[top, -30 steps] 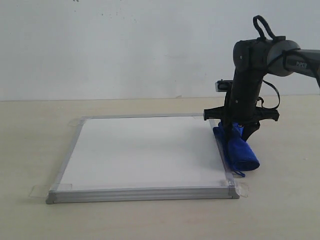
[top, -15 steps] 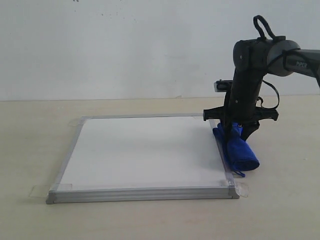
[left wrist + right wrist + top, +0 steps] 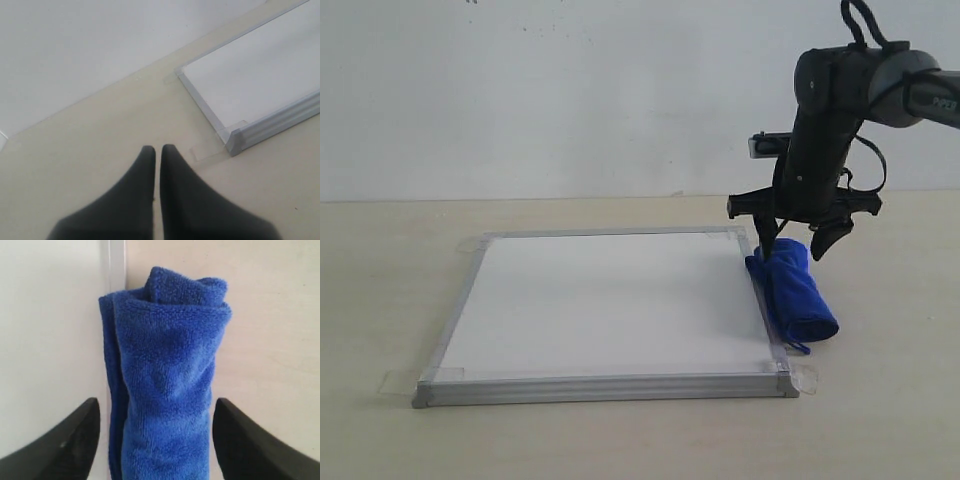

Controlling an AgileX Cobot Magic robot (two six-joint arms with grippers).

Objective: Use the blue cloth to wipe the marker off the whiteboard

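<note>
The blue cloth (image 3: 798, 300) lies on the beige table (image 3: 620, 440), touching the whiteboard (image 3: 610, 300) along the frame side that is on the right in the exterior view. It is a soft, fuzzy towel rolled into a thick tube. The right gripper (image 3: 793, 243) hangs just above its far end, black fingers (image 3: 70, 435) spread wide, one on each side of the roll, nothing pinched. The board is a flat rectangle with a ribbed silver-grey metal frame and clear tape tabs (image 3: 808, 378) at its corners; its surface looks plain white. The left gripper (image 3: 157, 149) is over bare table near a board corner, its tapered fingers pressed together with nothing between.
</note>
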